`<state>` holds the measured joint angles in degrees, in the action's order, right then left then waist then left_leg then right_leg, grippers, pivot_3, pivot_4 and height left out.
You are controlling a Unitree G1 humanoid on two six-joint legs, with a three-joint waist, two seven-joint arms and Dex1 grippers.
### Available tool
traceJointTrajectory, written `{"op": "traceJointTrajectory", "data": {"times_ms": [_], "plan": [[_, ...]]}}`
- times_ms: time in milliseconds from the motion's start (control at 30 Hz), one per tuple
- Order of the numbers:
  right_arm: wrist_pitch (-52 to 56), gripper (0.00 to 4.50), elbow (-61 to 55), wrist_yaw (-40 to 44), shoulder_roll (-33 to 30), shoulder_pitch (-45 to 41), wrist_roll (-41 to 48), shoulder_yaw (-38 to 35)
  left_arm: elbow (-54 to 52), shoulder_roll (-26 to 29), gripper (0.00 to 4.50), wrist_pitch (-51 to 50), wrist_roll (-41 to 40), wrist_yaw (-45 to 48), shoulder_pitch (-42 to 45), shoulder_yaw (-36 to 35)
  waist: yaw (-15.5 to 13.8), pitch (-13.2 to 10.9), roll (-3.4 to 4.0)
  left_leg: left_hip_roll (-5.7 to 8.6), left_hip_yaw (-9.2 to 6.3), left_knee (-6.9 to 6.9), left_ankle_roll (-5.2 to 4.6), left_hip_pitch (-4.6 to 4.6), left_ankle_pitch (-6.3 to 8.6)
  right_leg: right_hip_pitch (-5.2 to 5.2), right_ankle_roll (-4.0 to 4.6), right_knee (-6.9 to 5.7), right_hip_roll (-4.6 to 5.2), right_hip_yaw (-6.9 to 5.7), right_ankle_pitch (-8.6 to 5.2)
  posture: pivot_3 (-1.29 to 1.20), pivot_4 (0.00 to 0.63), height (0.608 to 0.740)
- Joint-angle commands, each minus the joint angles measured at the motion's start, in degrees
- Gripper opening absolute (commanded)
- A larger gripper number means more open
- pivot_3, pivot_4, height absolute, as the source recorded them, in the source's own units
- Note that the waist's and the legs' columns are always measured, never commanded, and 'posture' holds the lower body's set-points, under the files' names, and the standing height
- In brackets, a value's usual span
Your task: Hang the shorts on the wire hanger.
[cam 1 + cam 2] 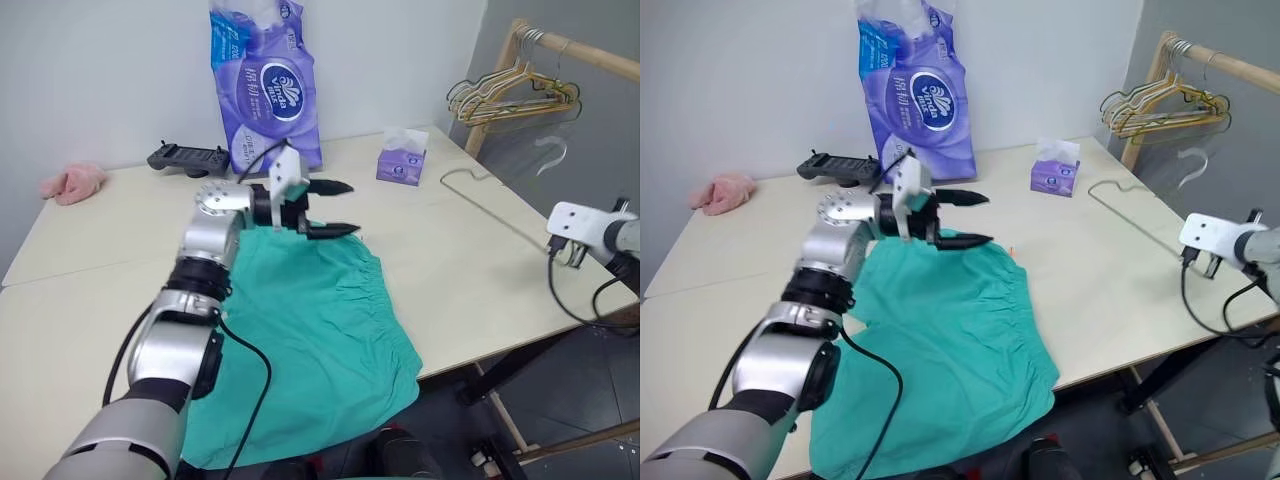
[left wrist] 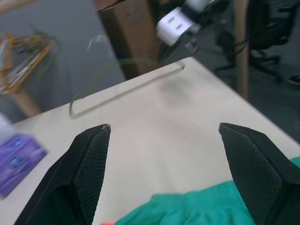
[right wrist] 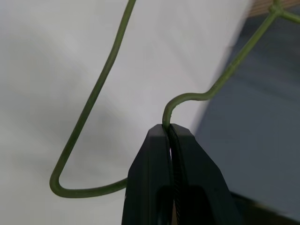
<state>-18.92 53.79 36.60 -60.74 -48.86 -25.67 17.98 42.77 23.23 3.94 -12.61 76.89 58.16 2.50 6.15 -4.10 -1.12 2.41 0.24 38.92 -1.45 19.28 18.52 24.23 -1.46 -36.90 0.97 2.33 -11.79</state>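
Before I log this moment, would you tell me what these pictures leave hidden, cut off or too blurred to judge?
- Shorts: the near hem runs off the bottom edge of the head views, and the left arm covers one side.
- Right gripper: shut on the wire hanger; in the head views the arm behind it is cut off by the right edge.
- Wire hanger's hook: blurred in the left wrist view, so its shape is unclear.
- Left gripper: open, holding nothing.

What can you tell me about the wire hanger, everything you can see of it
The wire hanger is one thin strand of olive-green wire bent into a triangle with rounded corners and a small hook. It looks stiff and bare, with nothing hung on it. The right claw is shut on the wire at a dip beside one shoulder. From the head views it stretches over the table's right end, its hook reaching past the far edge.
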Motion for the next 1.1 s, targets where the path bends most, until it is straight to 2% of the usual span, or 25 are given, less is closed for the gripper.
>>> {"op": "traceJointTrajectory", "data": {"times_ms": [33,167,333,467,833,1100], "plan": [[-12.5,0.05,-5.8,-9.9,-4.5,0.0,-9.0,3.0,7.2,2.2,3.95,4.7,1.4,-2.8,6.9,-2.3,0.1,0.0,-0.01,0.02,0.03,0.01,0.0,0.01,0.0,0.01,-0.08,0.03,0.0,0.02,-0.04,-0.13,0.02,0.74],[-19.7,0.05,-8.2,-18.8,-6.5,-0.3,-18.3,6.2,14.6,2.6,3.95,6.2,1.8,-3.9,13.0,-3.3,0.3,0.0,-0.04,0.04,0.12,0.04,-0.01,0.03,0.0,-0.01,-0.2,0.09,0.01,0.09,-0.11,-0.12,0.011,0.74],[-23.4,0.05,-13.3,-24.9,-3.8,-4.3,-23.0,6.4,17.5,1.8,3.95,5.2,4.7,2.1,13.8,-0.2,0.7,0.0,0.0,0.05,0.26,0.02,-0.01,0.04,0.0,-0.01,-0.19,0.03,-0.01,0.24,-0.11,-0.13,0.004,0.74],[-23.7,0.05,-18.1,-23.2,-1.1,-6.9,-22.7,5.6,17.3,1.1,3.95,4.3,7.4,6.1,12.8,3.0,1.1,0.0,-0.01,0.01,0.22,0.03,-0.01,0.07,0.0,0.01,-0.16,0.03,-0.12,0.23,-0.09,-0.13,0.004,0.74],[-20.5,0.05,-29.8,-15.1,4.3,-10.8,-18.4,2.5,18.9,-2.0,3.95,10.0,12.6,1.1,13.0,5.1,1.6,0.0,-0.05,0.04,0.11,0.08,-0.03,0.13,0.01,0.06,0.01,0.04,0.0,0.12,0.02,-0.13,0.003,0.74],[-18.5,0.05,-33.4,-11.6,5.0,-11.1,-17.3,0.6,21.4,-1.4,3.95,12.6,17.1,-3.9,12.5,7.0,1.7,0.1,-0.05,0.04,0.06,0.08,-0.04,0.12,0.01,0.06,0.02,0.02,0.03,0.07,0.03,-0.14,0.006,0.74]]}}
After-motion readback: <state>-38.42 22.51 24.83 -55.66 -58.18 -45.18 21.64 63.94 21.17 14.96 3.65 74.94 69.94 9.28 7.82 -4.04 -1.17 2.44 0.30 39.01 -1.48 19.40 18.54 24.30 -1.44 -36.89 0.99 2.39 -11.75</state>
